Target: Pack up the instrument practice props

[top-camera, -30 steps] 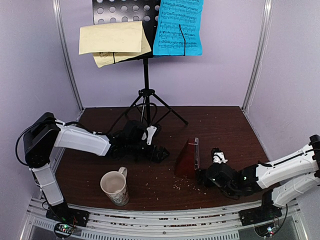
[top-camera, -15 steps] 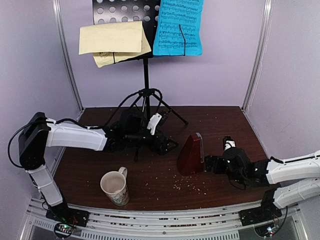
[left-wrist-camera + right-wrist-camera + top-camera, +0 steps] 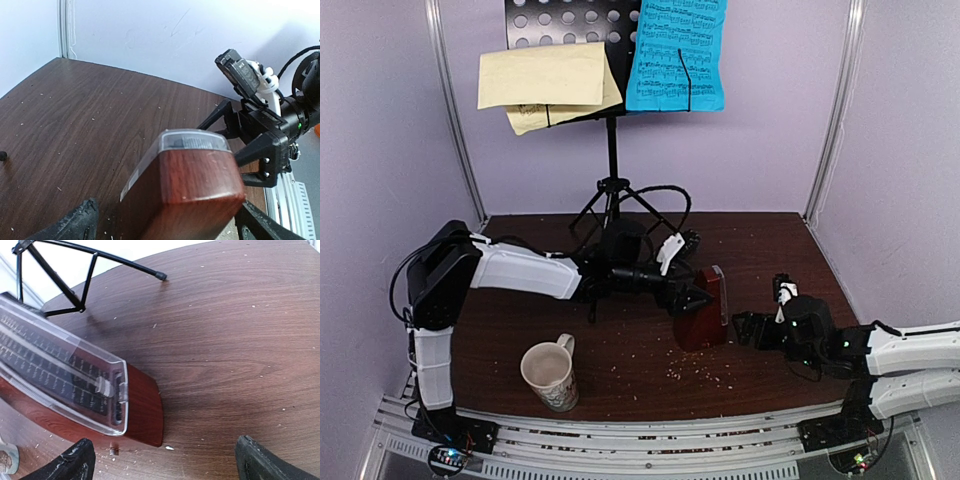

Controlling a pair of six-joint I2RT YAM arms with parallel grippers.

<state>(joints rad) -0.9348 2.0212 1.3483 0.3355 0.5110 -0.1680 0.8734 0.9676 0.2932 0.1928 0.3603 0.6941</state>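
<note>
- Red-brown metronome [image 3: 703, 310] stands upright on the table [image 3: 770, 250], right of centre, with its clear cover facing the right arm.
- From the left, the left gripper [image 3: 692, 298] reaches to the metronome's upper part. Its fingers are apart, one on each side of the body in the wrist view – cannot tell if they touch it.
- Low on the table, the right gripper [image 3: 745, 328] sits just beside the metronome's right side, fingers spread wide with nothing between them.
- Black music stand [image 3: 612, 150] is upright at the back, tripod feet on the table behind the left arm.
- On the stand, the yellow sheets [image 3: 545, 85] are at the left and the blue sheet [image 3: 677, 55] at the right.
- Near the front edge is the mug [image 3: 550, 375] – left of the metronome, well apart from it.
</note>
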